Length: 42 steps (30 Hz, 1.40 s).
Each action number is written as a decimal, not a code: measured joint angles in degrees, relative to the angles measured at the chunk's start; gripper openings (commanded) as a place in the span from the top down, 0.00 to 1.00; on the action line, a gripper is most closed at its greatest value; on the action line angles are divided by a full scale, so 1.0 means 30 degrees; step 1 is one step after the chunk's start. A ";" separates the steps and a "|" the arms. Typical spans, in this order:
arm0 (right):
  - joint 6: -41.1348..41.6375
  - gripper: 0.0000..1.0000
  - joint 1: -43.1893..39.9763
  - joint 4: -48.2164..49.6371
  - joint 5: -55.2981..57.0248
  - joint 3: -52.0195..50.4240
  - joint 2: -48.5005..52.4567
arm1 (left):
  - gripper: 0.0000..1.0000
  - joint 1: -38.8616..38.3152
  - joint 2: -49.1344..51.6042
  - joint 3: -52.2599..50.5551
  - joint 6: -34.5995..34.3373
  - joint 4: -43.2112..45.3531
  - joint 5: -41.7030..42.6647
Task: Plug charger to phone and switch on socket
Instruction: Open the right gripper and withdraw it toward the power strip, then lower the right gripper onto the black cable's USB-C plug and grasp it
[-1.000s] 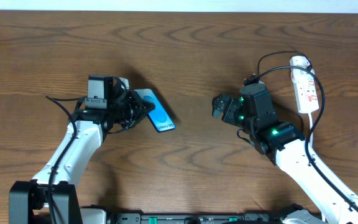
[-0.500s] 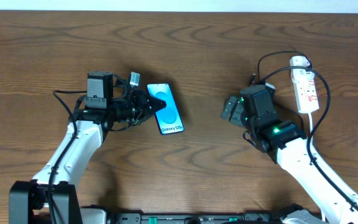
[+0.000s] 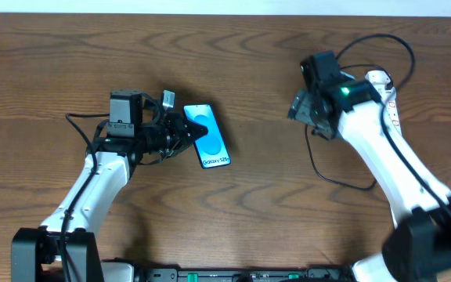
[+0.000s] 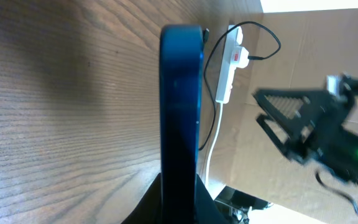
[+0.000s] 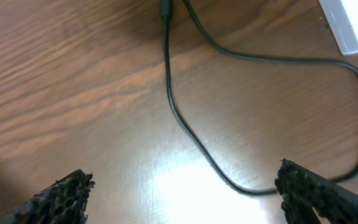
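My left gripper (image 3: pixel 185 135) is shut on the left long side of the phone (image 3: pixel 208 135), whose blue screen faces up in the overhead view. In the left wrist view the phone (image 4: pixel 181 99) stands edge-on between my jaws (image 4: pixel 179 202). My right gripper (image 3: pixel 298 107) is open and empty, above the table left of the socket (image 3: pixel 379 77), which my right arm partly hides. The charger (image 3: pixel 316 160) lies loose in a loop on the table. In the right wrist view the charger (image 5: pixel 174 109) runs between my open fingers (image 5: pixel 185 196), its plug tip (image 5: pixel 165 9) at the top.
A corner of the white socket (image 5: pixel 350 25) shows at the top right of the right wrist view. The socket (image 4: pixel 227 74) with its white cord, and the right arm (image 4: pixel 309 124), show beyond the phone in the left wrist view. Wood table (image 3: pixel 249 63) all round.
The right arm has swung from the table's middle right toward the back, next to the socket. The charger loop now lies exposed on the table. The left gripper turned the phone earlier, then held still.
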 measured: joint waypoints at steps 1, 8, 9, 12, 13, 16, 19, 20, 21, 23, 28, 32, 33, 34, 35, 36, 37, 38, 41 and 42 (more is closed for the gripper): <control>0.0022 0.13 -0.0095 0.0007 -0.0007 0.0240 0.0503 | 0.92 0.0000 0.0000 0.0000 0.0000 -0.0007 -0.0015; -0.1246 0.25 -0.0845 0.2579 0.0036 0.0794 0.4211 | 0.92 0.0000 0.0000 0.0000 0.0000 -0.0117 -0.0022; -0.1494 0.25 -0.0889 0.2863 0.0058 0.0794 0.4656 | 0.93 0.0000 0.0000 0.0000 0.0000 -0.0117 -0.0015; -0.1960 0.27 -0.0896 0.3781 0.0066 0.0794 0.5799 | 0.92 0.0000 0.0000 0.0000 0.0000 -0.0117 -0.0022; -0.2076 0.31 -0.0896 0.4116 0.0051 0.0801 0.6266 | 0.93 0.0000 0.0000 0.0000 0.0000 -0.0131 -0.0022; -0.2317 0.43 -0.0896 0.4925 0.0044 0.0823 0.7140 | 0.93 0.0000 0.0000 0.0000 0.0000 -0.0138 -0.0022; -0.2361 0.58 -0.0896 0.5195 -0.0153 0.1078 0.7664 | 0.93 0.0000 0.0000 0.0000 0.0000 -0.0168 -0.0015; -0.2404 0.65 -0.0896 0.5187 -0.0240 0.1137 0.7759 | 0.93 0.0000 0.0000 0.0000 0.0000 -0.0160 -0.0036; -0.2455 0.69 -0.0896 0.5187 -0.0393 0.1173 0.7818 | 0.93 0.0000 0.0000 0.0000 0.0000 -0.0160 -0.0029; -0.2419 0.75 -0.0896 0.4954 -0.0612 0.1224 0.7839 | 0.92 0.0000 0.0000 0.0000 0.0000 -0.0168 -0.0051; -0.4379 0.85 -0.0903 0.3876 -0.2703 0.1413 0.7847 | 0.93 0.0000 0.0000 0.0000 0.0000 -0.0168 -0.0087; -0.7548 0.76 -0.0816 0.1392 -0.5406 0.1610 0.7847 | 0.93 0.0000 0.0000 0.0000 0.0000 -0.0168 -0.0087; -0.8233 0.69 -0.0743 0.0612 -0.5894 0.1617 0.7847 | 0.93 0.0000 0.0000 0.0000 0.0000 -0.0168 -0.0087; -0.8830 0.57 -0.0612 -0.0204 -0.6215 0.1603 0.7847 | 0.93 0.0000 0.0000 0.0000 0.0000 -0.0168 -0.0087; -0.9216 0.44 -0.0503 -0.0634 -0.6375 0.1574 0.7847 | 0.93 0.0000 0.0000 0.0000 0.0000 -0.0168 -0.0087; -0.9515 0.35 -0.0350 -0.1035 -0.6397 0.1537 0.7854 | 0.93 0.0000 0.0000 0.0000 0.0000 -0.0168 -0.0087; -0.9792 0.30 -0.0211 -0.1253 -0.6375 0.1523 0.7854 | 0.92 0.0000 0.0000 0.0000 0.0000 -0.0168 -0.0087; -1.0054 0.26 -0.0058 -0.1311 -0.6288 0.1530 0.7847 | 0.93 0.0000 0.0000 0.0000 0.0000 -0.0168 -0.0087; -0.9923 0.15 0.0415 -0.0634 -0.5326 0.1530 0.7847 | 0.93 0.0000 0.0000 0.0000 0.0000 -0.0168 -0.0087; -0.9697 0.13 0.0503 0.0036 -0.4685 0.1530 0.7847 | 0.92 0.0000 0.0000 0.0000 0.0000 -0.0160 -0.0087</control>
